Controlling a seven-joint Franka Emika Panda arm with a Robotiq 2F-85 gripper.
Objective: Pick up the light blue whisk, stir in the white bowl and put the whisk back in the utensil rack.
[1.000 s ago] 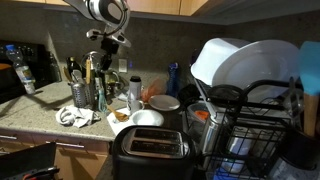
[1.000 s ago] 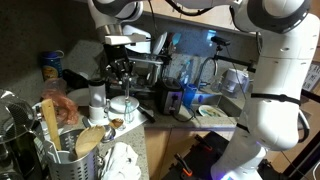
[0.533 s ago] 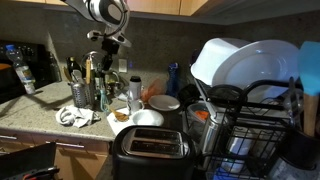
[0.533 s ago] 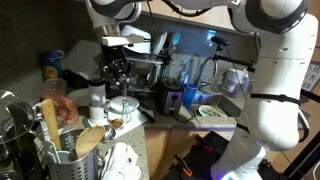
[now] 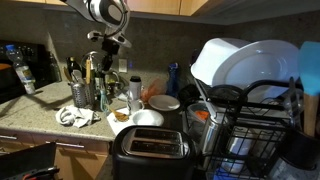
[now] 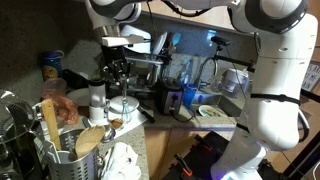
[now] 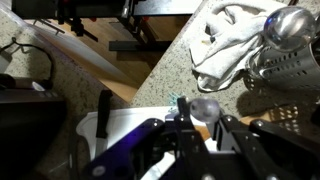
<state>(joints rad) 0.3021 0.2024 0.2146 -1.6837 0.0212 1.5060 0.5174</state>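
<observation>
My gripper hangs over the counter between the utensil rack and the white bowl. It is shut on the handle of the light blue whisk, which hangs straight down from it. In the wrist view the handle's rounded end shows between the fingers. The utensil rack, a silvery mesh cup holding several utensils, stands close beside it and also shows in the wrist view. The white bowl sits behind the toaster. I cannot tell whether the whisk head is in the bowl.
A crumpled white cloth lies by the rack. A black toaster stands at the counter's front. A large black wire dish rack holds white plates. A white plate, a shaker and bottles stand behind.
</observation>
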